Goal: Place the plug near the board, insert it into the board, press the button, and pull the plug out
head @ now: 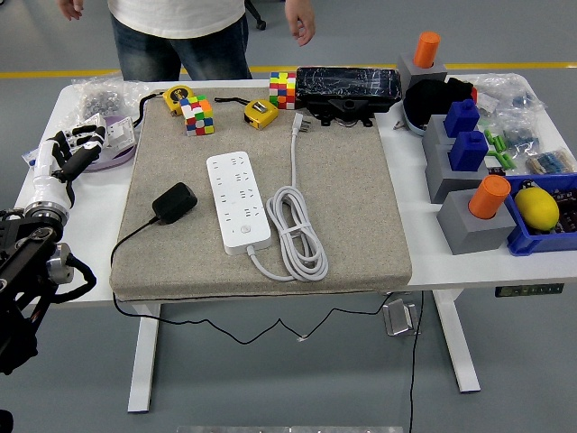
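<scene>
A white power strip (238, 199) lies lengthwise on the beige mat (352, 207), its white cord (298, 236) coiled to its right. The black plug adapter (175, 202) rests on the mat left of the strip, a thin black wire trailing off the mat's front edge. My left hand (67, 155) hovers at the table's left edge, well left of the plug, fingers spread and empty. The right arm is out of sight. A person stands behind the table with both hands (301, 22) lifted off it.
Rubik's cubes (196, 115) and yellow tape measures (261, 112) line the mat's far edge beside a black box (348, 87). Grey blocks with blue and orange pegs (472, 207) and a blue bin with a lemon (536, 207) crowd the right side. Plastic bags (101, 95) lie far left.
</scene>
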Motion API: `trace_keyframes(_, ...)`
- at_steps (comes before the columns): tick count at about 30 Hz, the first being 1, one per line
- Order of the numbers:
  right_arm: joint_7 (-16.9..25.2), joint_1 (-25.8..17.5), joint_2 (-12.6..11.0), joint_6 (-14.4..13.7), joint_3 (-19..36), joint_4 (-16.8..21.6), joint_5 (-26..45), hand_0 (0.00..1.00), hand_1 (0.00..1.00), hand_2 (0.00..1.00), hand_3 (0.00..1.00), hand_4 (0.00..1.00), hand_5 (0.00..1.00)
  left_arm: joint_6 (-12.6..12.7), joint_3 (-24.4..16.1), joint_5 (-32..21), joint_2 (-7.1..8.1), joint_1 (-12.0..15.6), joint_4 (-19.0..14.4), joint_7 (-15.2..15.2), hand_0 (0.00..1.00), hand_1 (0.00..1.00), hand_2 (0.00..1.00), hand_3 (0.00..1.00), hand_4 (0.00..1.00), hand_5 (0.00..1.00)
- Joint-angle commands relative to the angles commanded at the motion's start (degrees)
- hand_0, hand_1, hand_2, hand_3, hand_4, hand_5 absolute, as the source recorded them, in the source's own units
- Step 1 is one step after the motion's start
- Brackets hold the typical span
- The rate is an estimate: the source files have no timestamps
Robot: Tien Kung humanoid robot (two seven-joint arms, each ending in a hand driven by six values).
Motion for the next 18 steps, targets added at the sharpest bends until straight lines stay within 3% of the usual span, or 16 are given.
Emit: trace_keyframes(18, -0.03, 0.21, -0.26, 0.03, -0.63, 0.05, -0.04, 0.609, 0.675, 0.687, 0.572, 0.915, 0.447, -0.1, 0.4, -0.3, -0.11, -0.01, -0.24, -0.08, 0.643, 0.657, 0.599, 0.576, 0.708, 0.316)
